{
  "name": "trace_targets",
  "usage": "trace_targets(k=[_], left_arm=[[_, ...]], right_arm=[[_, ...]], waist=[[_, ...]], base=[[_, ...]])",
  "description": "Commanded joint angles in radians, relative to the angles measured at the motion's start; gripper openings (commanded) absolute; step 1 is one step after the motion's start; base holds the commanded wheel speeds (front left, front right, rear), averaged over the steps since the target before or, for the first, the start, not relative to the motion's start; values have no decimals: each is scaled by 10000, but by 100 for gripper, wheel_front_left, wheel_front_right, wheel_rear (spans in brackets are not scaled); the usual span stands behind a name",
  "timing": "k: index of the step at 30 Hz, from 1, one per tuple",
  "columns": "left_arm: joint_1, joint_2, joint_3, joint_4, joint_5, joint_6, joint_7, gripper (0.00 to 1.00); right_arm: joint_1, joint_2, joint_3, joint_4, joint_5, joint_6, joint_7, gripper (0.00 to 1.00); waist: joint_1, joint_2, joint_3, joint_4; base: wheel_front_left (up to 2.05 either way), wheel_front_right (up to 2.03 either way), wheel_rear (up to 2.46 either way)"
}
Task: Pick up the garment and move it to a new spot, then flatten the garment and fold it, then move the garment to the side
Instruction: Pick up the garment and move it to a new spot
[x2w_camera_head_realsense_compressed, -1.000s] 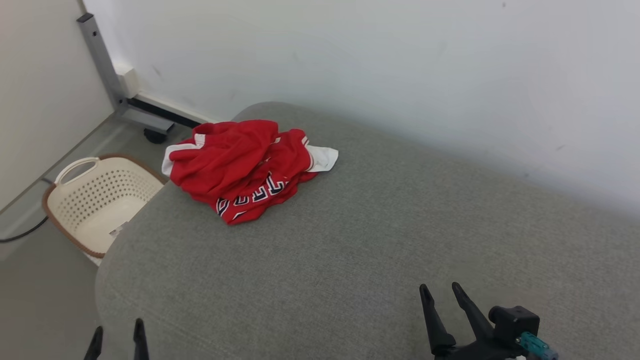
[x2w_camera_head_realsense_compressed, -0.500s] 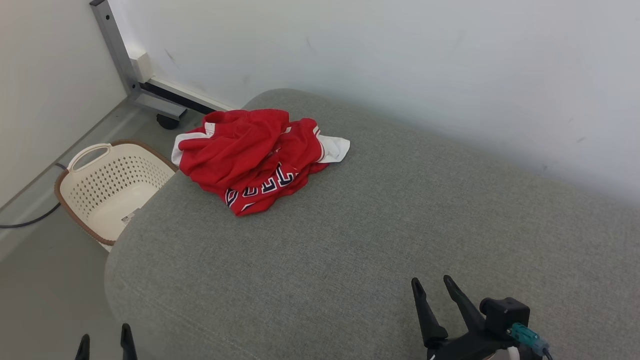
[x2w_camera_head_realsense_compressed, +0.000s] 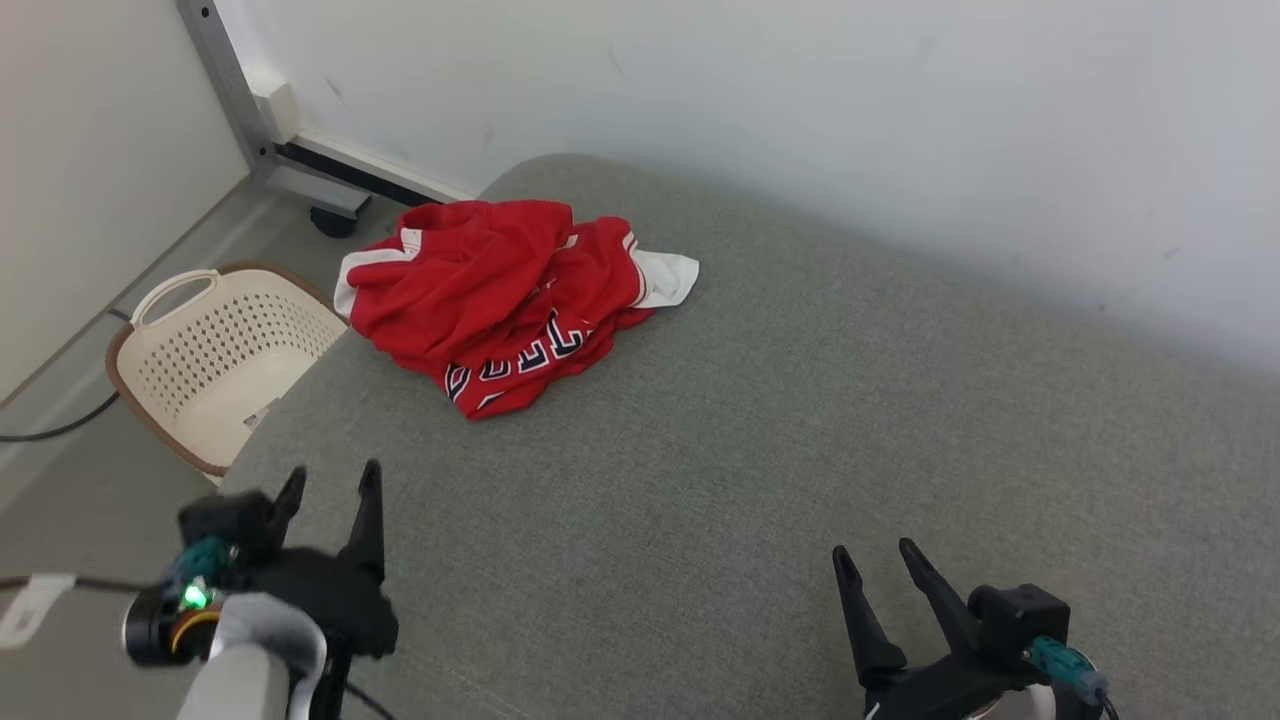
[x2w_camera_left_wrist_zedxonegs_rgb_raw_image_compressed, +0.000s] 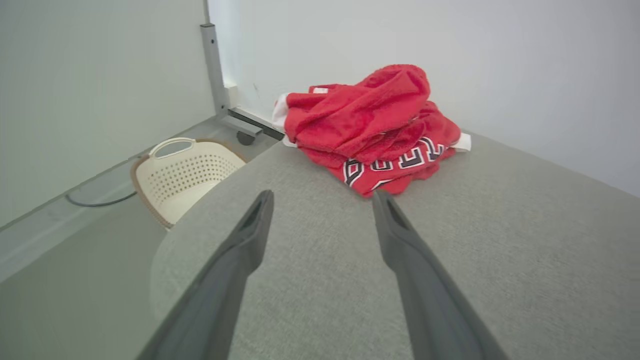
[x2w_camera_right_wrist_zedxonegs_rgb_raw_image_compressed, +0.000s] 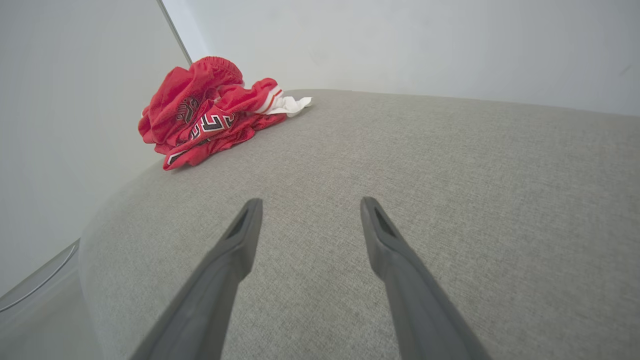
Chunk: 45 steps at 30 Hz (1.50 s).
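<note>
Up at the far left corner of the soft grey cushion (x2w_camera_head_realsense_compressed: 760, 450) lies the red garment (x2w_camera_head_realsense_compressed: 490, 300), all scrunched up in a heap. It has white edges and dark letters with white lines round them. The letters are bent in the folds, so I cannot read them. A white bit sticks out on the right side. Nothing is touching the garment.

The left claw (x2w_camera_head_realsense_compressed: 333, 472) is over the near left edge of the cushion. Its two dark fingers are spread wide and hold nothing. They point at the garment, with bare cushion in between. The right claw (x2w_camera_head_realsense_compressed: 874, 550) is low at the near right, well apart from the garment. Its fingers are spread wide too, with nothing in them.

Down on the floor, just beside the cushion's left corner, stands a cream basket (x2w_camera_head_realsense_compressed: 200, 350) with small holes and a brown rim. Behind it a grey metal leg (x2w_camera_head_realsense_compressed: 225, 90) goes up by the wall.
</note>
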<state>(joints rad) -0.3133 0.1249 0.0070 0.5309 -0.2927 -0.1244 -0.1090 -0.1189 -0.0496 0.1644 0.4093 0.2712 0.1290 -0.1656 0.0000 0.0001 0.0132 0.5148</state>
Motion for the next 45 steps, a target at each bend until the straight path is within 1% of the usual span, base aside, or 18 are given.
trace_targets(k=[1, 5, 9, 10, 11, 12, 17, 20, 21, 25, 27, 31, 32, 33, 34, 39, 42, 45], left_arm=[[-671, -9, -269, 363, -69, -58, 349, 100], [-2408, 268, -816, 1412, -485, -61, 1158, 100], [-3847, 547, -790, 2217, -1217, -66, 1631, 100], [-4196, 548, -746, 2363, -1500, -67, 1831, 100], [-4781, 701, -776, 2613, -1914, -68, 2281, 100], [-5012, 834, -880, 2684, -2044, -67, 2437, 100], [-5869, 1493, -951, 3230, -2262, -52, 2990, 100], [-6287, 1902, -1021, 3460, -2021, 48, 2978, 100], [-6287, 1902, -1021, 3460, -2021, 48, 2978, 100], [-6627, 2164, -1113, 3802, -1758, 383, 2885, 100], [-6778, 2359, -1169, 3974, -1552, 653, 2795, 100], [-6946, 2425, -1103, 4370, -1468, 1323, 2618, 100], [-6968, 2440, -1092, 4462, -1451, 1464, 2557, 98], [-6985, 2477, -1103, 4487, -1402, 1540, 2474, 41], [-7005, 2490, -1099, 4509, -1409, 1590, 2411, 0], [-7114, 2624, -1251, 4572, -1210, 1665, 2038, 0], [-7184, 2759, -1247, 4465, -1304, 1457, 1959, 0], [-7292, 3139, -1323, 4266, -1218, 1264, 2084, 0]], right_arm=[[121, -48, 5, -217, -161, 33, 148, 100], [-254, -232, 297, -1104, -475, 33, 735, 100], [-328, -542, 431, -2085, -652, 33, 1292, 100], [-371, -630, 454, -2356, -678, 33, 1427, 100], [-401, -785, 442, -2840, -701, 33, 1633, 100], [-367, -860, 402, -3077, -714, 33, 1719, 100], [-47, -1092, 104, -4136, -772, 33, 2097, 100], [55, -1133, -43, -4633, -805, 33, 2259, 100], [55, -1133, -43, -4633, -805, 33, 2259, 100], [243, -1064, -229, -4999, -817, 33, 2314, 100], [341, -1020, -229, -5091, -804, 33, 2328, 100], [303, -1020, -274, -5130, -695, 33, 2299, 100], [270, -1010, -277, -5115, -691, 33, 2276, 100], [241, -984, -281, -5090, -685, 33, 2261, 100], [216, -964, -277, -5051, -678, 33, 2248, 100], [220, -830, -58, -4642, -485, 33, 2012, 100], [91, -740, 118, -4324, -365, 33, 1836, 100], [-8, -648, 169, -3993, -255, 33, 1616, 100]], waist=[[0, -1, 359, -126], [0, -1, 1320, -890], [0, -1, 2299, -1663], [0, -1, 2522, -1836], [0, -1, 2927, -2195], [0, -1, 3082, -2353], [0, -1, 3756, -2969], [0, -1, 4111, -3220], [0, -1, 4111, -3220], [0, -1, 4465, -3473], [0, -1, 4559, -3581], [0, -1, 4653, -3684], [0, -1, 4632, -3703], [0, -1, 4598, -3708], [0, -1, 4537, -3705], [0, -1, 3952, -3657], [0, -1, 3447, -3695], [0, -1, 2920, -3741]], base=[[0, 0, 0], [0, 0, 0], [0, 0, 0], [0, 0, 0], [0, 0, 0], [0, 0, 0], [0, 0, 0], [0, 0, 0], [0, 0, 0], [0, 0, 0], [0, 0, 0], [0, 0, 0], [0, 0, 0], [0, 0, 0], [0, 0, 0], [0, 0, 0], [0, 0, 0], [0, 0, 0]])
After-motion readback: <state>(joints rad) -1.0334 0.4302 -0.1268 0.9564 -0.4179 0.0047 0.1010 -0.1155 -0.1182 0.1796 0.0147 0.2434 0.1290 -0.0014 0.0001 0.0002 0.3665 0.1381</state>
